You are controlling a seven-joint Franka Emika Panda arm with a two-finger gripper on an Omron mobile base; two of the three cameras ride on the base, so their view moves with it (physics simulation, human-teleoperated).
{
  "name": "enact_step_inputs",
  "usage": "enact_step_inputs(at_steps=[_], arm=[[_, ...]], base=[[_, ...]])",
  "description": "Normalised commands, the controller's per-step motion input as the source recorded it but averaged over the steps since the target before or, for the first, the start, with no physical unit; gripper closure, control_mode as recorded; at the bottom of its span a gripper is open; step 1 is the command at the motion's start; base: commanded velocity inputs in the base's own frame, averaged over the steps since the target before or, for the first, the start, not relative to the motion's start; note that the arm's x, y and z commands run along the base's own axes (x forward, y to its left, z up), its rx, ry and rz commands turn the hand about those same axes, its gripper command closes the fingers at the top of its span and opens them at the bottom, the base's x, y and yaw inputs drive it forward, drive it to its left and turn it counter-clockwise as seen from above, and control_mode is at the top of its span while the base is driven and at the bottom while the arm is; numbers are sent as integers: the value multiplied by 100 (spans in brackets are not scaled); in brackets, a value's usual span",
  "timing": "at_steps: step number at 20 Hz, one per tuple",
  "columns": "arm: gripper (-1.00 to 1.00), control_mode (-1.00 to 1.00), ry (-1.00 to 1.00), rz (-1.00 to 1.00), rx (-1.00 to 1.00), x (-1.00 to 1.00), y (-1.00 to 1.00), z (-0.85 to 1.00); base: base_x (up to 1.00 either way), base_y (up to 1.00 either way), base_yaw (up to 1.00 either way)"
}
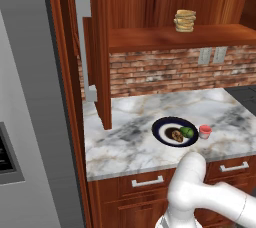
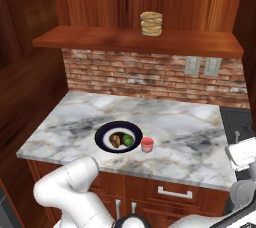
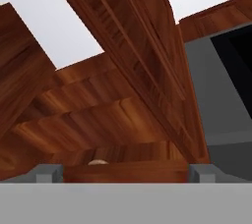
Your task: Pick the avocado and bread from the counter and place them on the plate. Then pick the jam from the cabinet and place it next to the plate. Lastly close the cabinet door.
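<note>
The plate [image 1: 161,126] [image 2: 103,131] lies on the marble counter [image 1: 125,144] [image 2: 190,132], holding the bread [image 1: 173,134] [image 2: 115,140] and the green avocado [image 1: 187,132] [image 2: 128,140] side by side. The pinkish jam [image 1: 205,131] [image 2: 147,144] stands upright on the counter just right of the plate. The cabinet door [image 1: 102,72] [image 3: 138,61] stands swung open, edge-on at the counter's left end, its silver handle [image 1: 82,47] facing left. My gripper [image 3: 125,174] is open and holds nothing. It points up at the door's underside, away from the plate.
A stack of tan discs [image 1: 185,20] [image 2: 151,23] sits on the open cabinet shelf [image 1: 200,37] above the brick backsplash. The grey fridge [image 1: 30,122] [image 3: 221,95] stands left of the door. A dark stove edge [image 2: 237,117] borders the counter on the right.
</note>
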Motion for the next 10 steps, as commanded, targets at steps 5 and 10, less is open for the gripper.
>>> enact_step_inputs(at_steps=[5, 10], arm=[[-100, -100, -4, 0, 1, 5, -4, 17], [-100, -100, -4, 0, 3, 2, -9, 20]], base=[[0, 0, 0], [0, 0, 0]])
